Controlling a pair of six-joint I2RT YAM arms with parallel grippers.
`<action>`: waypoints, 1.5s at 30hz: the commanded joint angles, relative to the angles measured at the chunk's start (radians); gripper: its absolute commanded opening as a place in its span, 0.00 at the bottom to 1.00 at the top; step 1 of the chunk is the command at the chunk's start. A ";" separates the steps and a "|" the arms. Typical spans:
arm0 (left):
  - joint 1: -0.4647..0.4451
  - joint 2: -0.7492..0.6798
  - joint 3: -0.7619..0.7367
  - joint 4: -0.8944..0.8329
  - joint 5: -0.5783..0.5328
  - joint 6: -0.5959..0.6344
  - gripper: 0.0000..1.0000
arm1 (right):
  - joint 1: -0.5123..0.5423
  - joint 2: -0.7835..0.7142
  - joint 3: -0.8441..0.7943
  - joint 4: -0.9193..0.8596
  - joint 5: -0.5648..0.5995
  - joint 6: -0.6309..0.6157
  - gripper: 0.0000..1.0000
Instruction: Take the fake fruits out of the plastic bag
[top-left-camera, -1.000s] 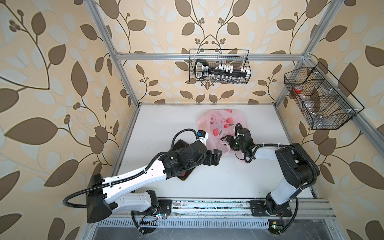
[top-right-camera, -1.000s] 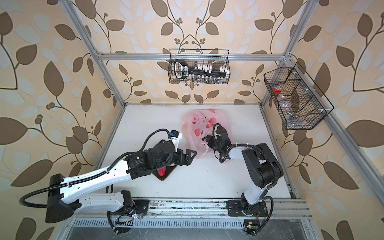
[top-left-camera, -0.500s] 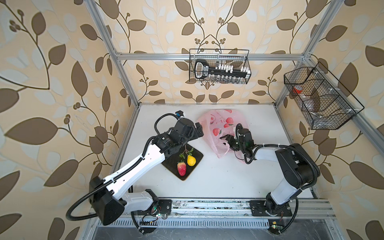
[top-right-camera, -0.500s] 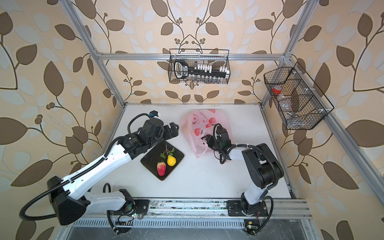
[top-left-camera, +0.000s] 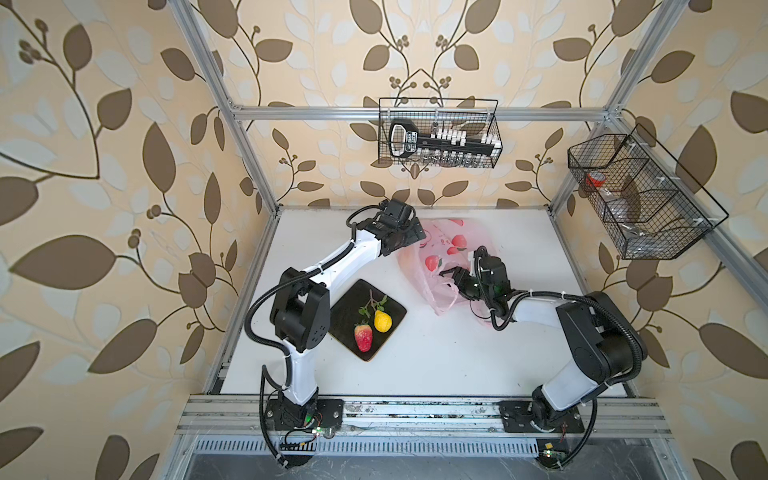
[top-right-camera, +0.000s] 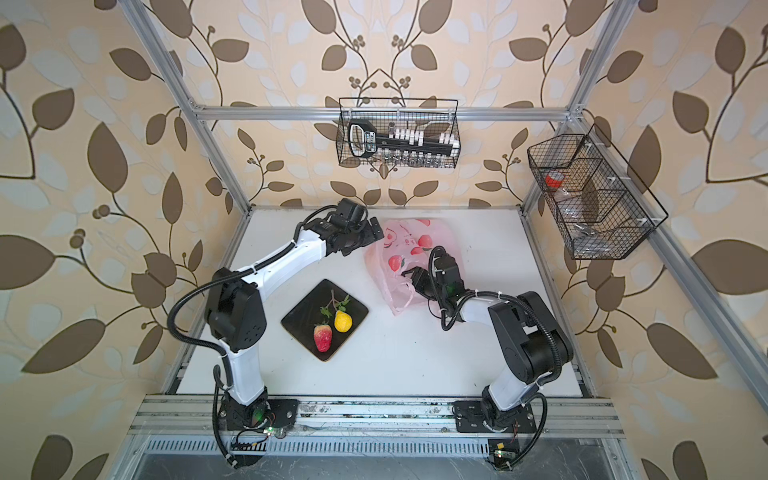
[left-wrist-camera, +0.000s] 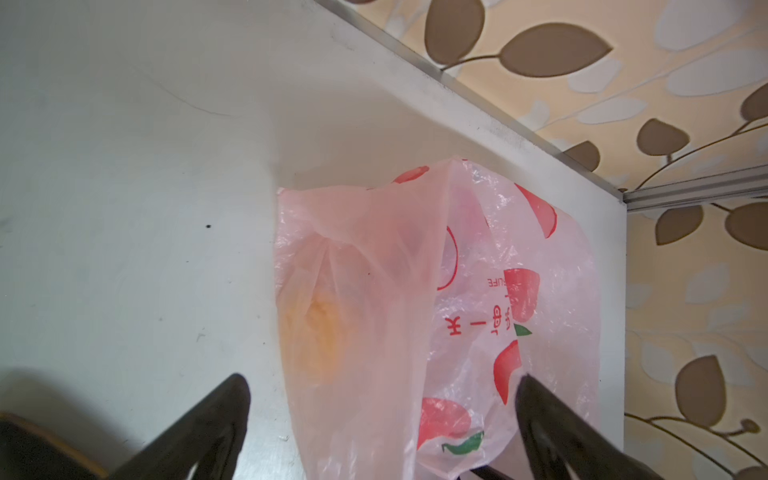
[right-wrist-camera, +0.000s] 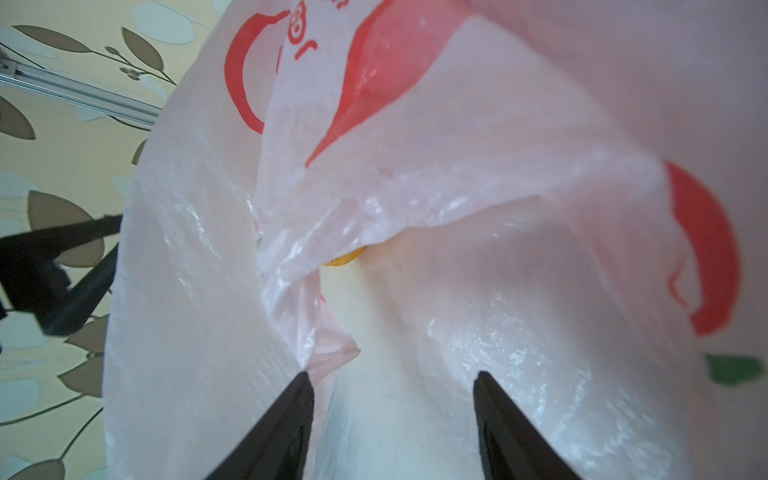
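We see the bag (top-left-camera: 436, 249) (top-right-camera: 399, 245) lying crumpled on the desk (top-left-camera: 457, 353) near the back edge, with its loop handles toward the front. Through its film in the left wrist view (left-wrist-camera: 415, 291) an orange (left-wrist-camera: 320, 328) shows as a blurred round patch inside, near one side. In the right wrist view (right-wrist-camera: 457, 166) the upper layer sags low, and under it only a yellow bit (right-wrist-camera: 343, 259) peeks out. We cannot tell which fruit that is.

The mat (top-left-camera: 345, 316) (top-right-camera: 299, 320) lies apart from the bag, toward the front left. It carries a strawberry (top-left-camera: 363, 337) (top-right-camera: 323, 337) and a lemon (top-left-camera: 382, 321) (top-right-camera: 343, 321), side by side and almost touching.

The left hand (top-left-camera: 413, 240) (top-right-camera: 370, 237) (left-wrist-camera: 384, 380) hangs spread wide over the bag's back left part and holds nothing. The right hand (top-left-camera: 451, 277) (top-right-camera: 409, 276) (right-wrist-camera: 392, 374) sits at the bag's mouth with its tips about half apart. One tip is against a fold of film and nothing is clamped between them.

On the back wall, a wire basket (top-left-camera: 436, 100) holds a black tool with white pieces. The side basket (top-left-camera: 665, 183) has something red (top-left-camera: 595, 179) in its far compartment.
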 joint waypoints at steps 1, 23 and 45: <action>0.022 0.097 0.151 -0.061 0.026 0.014 0.99 | 0.003 -0.028 -0.030 0.022 -0.020 0.012 0.62; 0.086 0.250 0.253 -0.094 0.079 -0.102 0.99 | -0.017 -0.049 -0.069 0.050 -0.030 0.015 0.61; 0.033 0.254 0.359 -0.029 0.184 -0.009 0.00 | -0.047 -0.017 -0.055 0.056 -0.059 0.000 0.53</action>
